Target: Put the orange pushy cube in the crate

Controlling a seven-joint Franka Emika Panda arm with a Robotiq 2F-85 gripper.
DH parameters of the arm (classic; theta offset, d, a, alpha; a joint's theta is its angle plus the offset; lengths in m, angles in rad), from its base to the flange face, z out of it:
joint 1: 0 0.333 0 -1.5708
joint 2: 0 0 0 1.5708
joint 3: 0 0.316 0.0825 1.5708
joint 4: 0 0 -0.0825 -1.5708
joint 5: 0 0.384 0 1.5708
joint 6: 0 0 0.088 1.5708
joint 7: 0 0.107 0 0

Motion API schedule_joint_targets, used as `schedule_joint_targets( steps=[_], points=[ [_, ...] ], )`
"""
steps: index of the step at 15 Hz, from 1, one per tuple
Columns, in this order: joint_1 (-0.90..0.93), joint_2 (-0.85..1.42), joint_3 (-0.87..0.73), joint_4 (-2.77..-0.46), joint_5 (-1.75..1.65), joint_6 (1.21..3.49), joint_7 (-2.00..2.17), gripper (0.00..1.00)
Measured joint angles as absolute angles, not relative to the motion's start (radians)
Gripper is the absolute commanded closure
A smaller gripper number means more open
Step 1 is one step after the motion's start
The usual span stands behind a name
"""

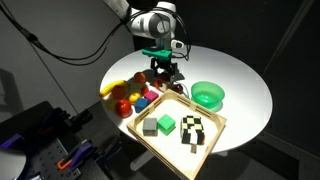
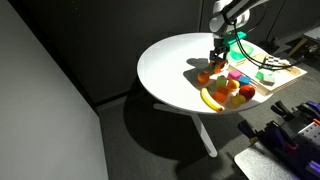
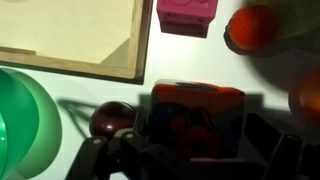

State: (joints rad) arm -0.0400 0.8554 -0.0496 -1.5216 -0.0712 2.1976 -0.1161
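Note:
The orange pushy cube (image 3: 197, 120), with orange-red edges and dark patches, sits between my gripper's (image 3: 196, 150) two fingers in the wrist view, and both fingers are wide open. In both exterior views the gripper (image 1: 164, 72) (image 2: 218, 55) is low over the white table, beside the toy pile, and hides most of the cube. The crate (image 1: 214, 124), a shallow tray with a wooden rim, stands at the table's near edge and holds a green cube (image 1: 166, 122), a grey cube (image 1: 149, 127) and a checkered piece (image 1: 195, 130). Its corner (image 3: 138, 50) shows in the wrist view.
A round green bowl (image 1: 208, 94) (image 3: 20, 120) stands beside the crate. Close by the cube are a dark red ball (image 3: 110, 120), a pink block (image 3: 188, 14) and an orange ball (image 3: 252, 28). A banana (image 1: 112, 86) and more balls lie further off on the round table (image 1: 235, 70).

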Motion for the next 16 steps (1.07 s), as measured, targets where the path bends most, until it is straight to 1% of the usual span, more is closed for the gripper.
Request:
schedule_joint_targets(
  steps=[1, 2, 4, 6, 7, 8, 11, 12, 13, 15, 16],
  points=[
    [-0.043, 0.855, -0.047, -1.525, -0.071, 2.198, -0.122, 0.25],
    [-0.046, 0.855, -0.044, -1.529, -0.071, 2.198, -0.125, 0.26],
    [-0.055, 0.855, -0.037, -1.537, -0.071, 2.198, -0.136, 0.43],
    [-0.064, 0.851, -0.030, -1.539, -0.070, 2.197, -0.149, 0.56],
    [-0.068, 0.848, -0.026, -1.541, -0.070, 2.197, -0.156, 0.61],
    [-0.072, 0.845, -0.023, -1.544, -0.070, 2.197, -0.161, 0.63],
    [-0.080, 0.840, -0.019, -1.549, -0.070, 2.197, -0.168, 0.77],
    [-0.081, 0.840, -0.018, -1.550, -0.070, 2.197, -0.169, 0.80],
    [-0.081, 0.839, -0.018, -1.550, -0.070, 2.197, -0.170, 0.80],
    [-0.083, 0.836, -0.018, -1.553, -0.070, 2.198, -0.170, 0.86],
    [-0.084, 0.832, -0.018, -1.556, -0.070, 2.198, -0.170, 0.86]
  ],
)
